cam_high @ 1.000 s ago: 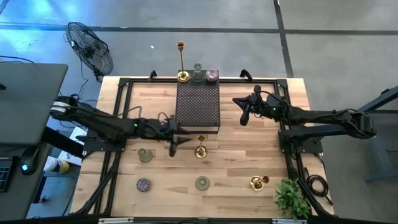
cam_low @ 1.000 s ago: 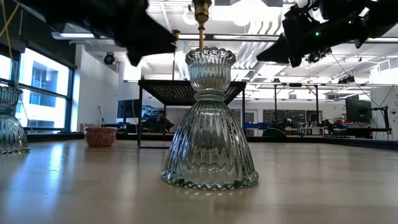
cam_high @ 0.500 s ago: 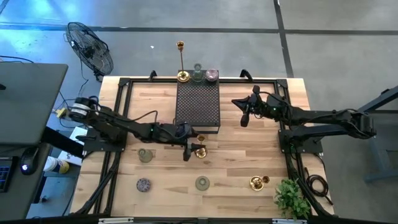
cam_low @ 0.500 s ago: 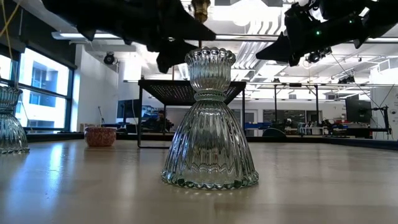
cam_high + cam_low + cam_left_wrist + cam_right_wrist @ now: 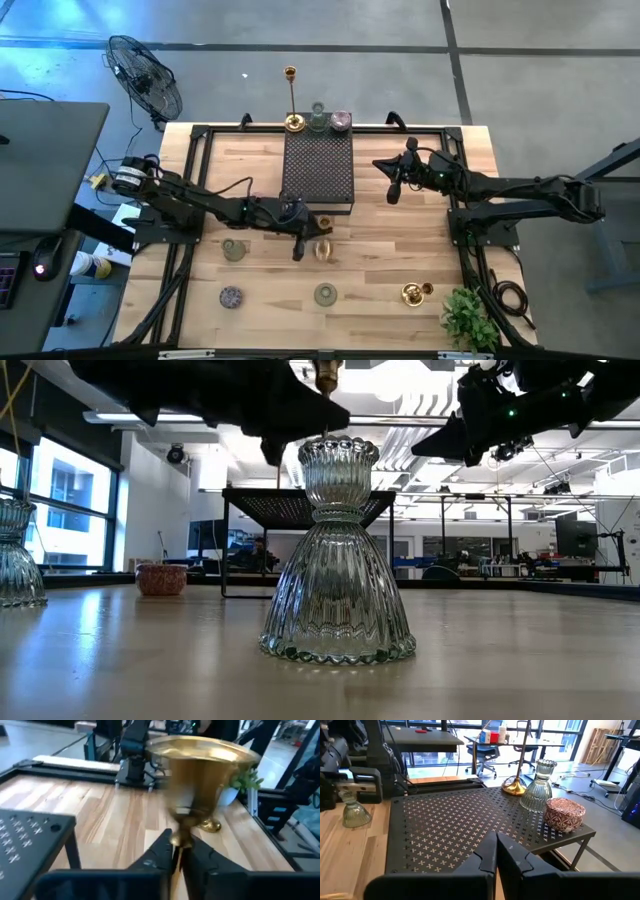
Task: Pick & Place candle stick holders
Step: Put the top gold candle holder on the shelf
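Observation:
A small gold candlestick (image 5: 322,248) stands in front of the dark dotted box (image 5: 318,168). Its cup (image 5: 200,762) fills the left wrist view. My left gripper (image 5: 300,246) (image 5: 178,854) is shut on it from its left. My right gripper (image 5: 392,186) (image 5: 496,851) is shut and empty in the air, right of the box. A tall gold candlestick (image 5: 292,120), a clear glass holder (image 5: 317,118) and a pink cup (image 5: 341,121) stand by their bases on the box's far edge. My left gripper pinches the gold candlestick's slim stem (image 5: 180,832), just below the cup, between its two fingers (image 5: 159,852). The fingers come about level from the table's left and lie across the stem. The candlestick stays upright. The fingers leave its base in sight.
On the table lie a greenish glass holder (image 5: 234,249), a grey-purple cup (image 5: 231,296), a green glass holder (image 5: 325,294) and a gold holder (image 5: 415,292). A plant (image 5: 468,318) stands at the near right corner. A ribbed glass holder (image 5: 337,560) stands close before the low camera.
My left gripper has gone toward the table's right edge and a little toward its near edge, up to the small gold candlestick. It is still moving.

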